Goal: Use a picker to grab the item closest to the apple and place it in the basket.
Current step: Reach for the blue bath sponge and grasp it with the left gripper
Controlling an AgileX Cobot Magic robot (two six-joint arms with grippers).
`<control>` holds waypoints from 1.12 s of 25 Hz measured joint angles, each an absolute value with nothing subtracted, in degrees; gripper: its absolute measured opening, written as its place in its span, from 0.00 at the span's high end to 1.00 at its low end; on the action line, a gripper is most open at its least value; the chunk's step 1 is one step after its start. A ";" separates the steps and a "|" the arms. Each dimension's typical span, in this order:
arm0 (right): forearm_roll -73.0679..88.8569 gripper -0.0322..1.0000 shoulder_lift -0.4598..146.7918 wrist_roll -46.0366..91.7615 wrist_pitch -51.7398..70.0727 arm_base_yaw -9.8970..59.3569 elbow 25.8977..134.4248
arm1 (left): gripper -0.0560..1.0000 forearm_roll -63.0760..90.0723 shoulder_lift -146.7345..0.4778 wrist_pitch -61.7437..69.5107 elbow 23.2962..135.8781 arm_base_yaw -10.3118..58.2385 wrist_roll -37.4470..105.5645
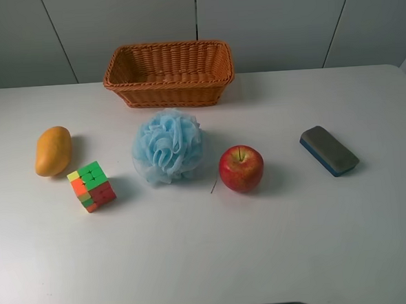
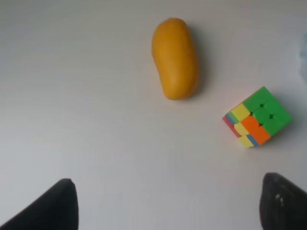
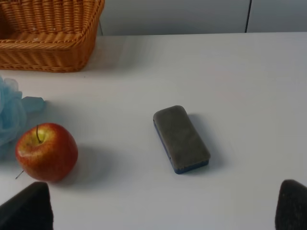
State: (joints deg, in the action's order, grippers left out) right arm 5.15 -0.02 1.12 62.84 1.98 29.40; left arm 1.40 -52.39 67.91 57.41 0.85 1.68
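Observation:
A red apple sits on the white table, also in the right wrist view. A light blue bath pouf lies right beside it on its left, almost touching; its edge shows in the right wrist view. An empty wicker basket stands at the back. Neither gripper shows in the exterior view. My left gripper is open over bare table. My right gripper is open, its fingertips near the apple.
A yellow mango and a colourful puzzle cube lie at the left. A grey and blue eraser lies to the right of the apple.

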 joint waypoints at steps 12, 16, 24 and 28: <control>5.15 0.29 -0.02 1.12 62.84 1.98 29.40 | 0.26 1.43 -86.90 60.81 73.30 21.33 -2.69; 5.15 0.29 -0.02 1.12 62.84 1.98 29.40 | 0.26 2.42 -96.48 59.66 79.67 27.38 -3.04; 5.15 0.29 -0.02 1.12 62.84 1.98 29.40 | 0.26 3.12 -110.49 59.20 88.65 35.17 -4.34; 5.15 0.29 -0.02 1.12 62.84 1.98 29.40 | 0.26 3.34 -115.12 58.31 90.34 37.02 -5.25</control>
